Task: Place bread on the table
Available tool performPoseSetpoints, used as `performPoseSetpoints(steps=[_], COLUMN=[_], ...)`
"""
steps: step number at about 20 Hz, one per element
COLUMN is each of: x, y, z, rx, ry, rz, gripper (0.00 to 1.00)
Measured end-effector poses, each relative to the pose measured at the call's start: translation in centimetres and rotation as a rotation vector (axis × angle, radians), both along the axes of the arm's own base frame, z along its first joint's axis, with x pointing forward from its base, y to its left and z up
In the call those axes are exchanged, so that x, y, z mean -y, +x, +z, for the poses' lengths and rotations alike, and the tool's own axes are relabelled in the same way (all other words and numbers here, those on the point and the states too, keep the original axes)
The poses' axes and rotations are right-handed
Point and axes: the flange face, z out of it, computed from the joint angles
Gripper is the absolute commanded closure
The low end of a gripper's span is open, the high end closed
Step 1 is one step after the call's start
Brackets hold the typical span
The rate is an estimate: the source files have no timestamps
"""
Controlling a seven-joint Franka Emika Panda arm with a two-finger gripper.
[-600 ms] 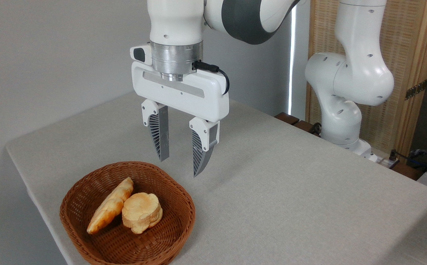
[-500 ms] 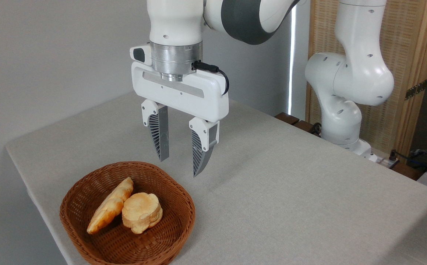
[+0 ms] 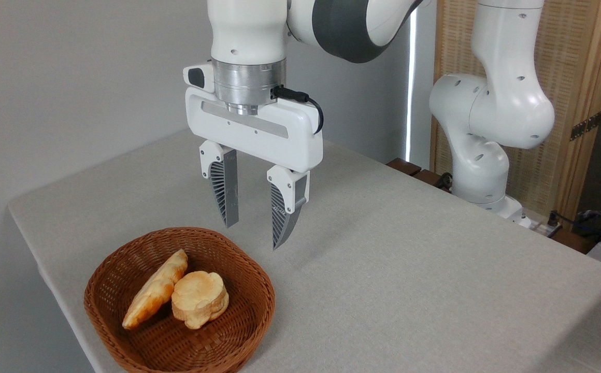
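Empty gripper poised above the basket's far rim, bread not yet picked.

The gripper hangs with its jaws apart and nothing between them, above and behind the wicker basket. The bread lies inside the basket, leaning against the round bun. The step in hand looks like the approach; next it must shift toward the camera and left, descend, and close across the pastry before moving it to the table.

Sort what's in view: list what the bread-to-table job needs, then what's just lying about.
Needed: bread, the long one in the basket; table; gripper, open and empty.
Lying about: round bun; cables at the right edge.
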Motion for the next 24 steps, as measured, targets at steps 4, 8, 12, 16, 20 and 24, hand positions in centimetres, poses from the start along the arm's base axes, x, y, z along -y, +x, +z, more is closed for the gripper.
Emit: performPoseSetpoints(steps=[4,8,12,16,20,24], x=[0.0,0.0,0.2,0.3,0.3,0.5], y=[0.0,0.0,0.0,0.0,0.1,1.0], z=[0.0,0.0,0.0,0.0,0.1,0.2], rx=[0.0,0.0,0.0,0.0,0.012,0.07], ry=[0.0,0.0,0.0,0.001,0.001,0.003], rz=[0.0,0.0,-0.003,-0.005,-0.005,-0.006], gripper=[0.0,0.0,0.0,0.0,0.0,0.0])
